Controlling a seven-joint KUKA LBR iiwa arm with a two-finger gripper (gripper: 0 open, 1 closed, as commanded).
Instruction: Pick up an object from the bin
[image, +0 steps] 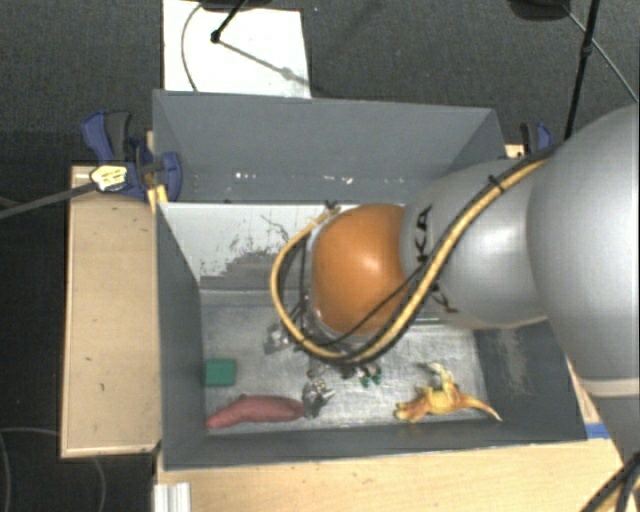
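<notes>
Camera view, bin floor: the gripper (318, 397) is being held low near the front of the grey bin (180, 330), just beside the right end of a dark red elongated piece (252, 410) being seen flat along the front wall. Whether the gripper is open or closed cannot be told. A green block (220, 373) is being shown left of it; a yellow dinosaur figure (440, 402) is being shown at the right.

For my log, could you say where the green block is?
In the camera view the green block lies at the left of the bin, just above the long red thing.
</notes>
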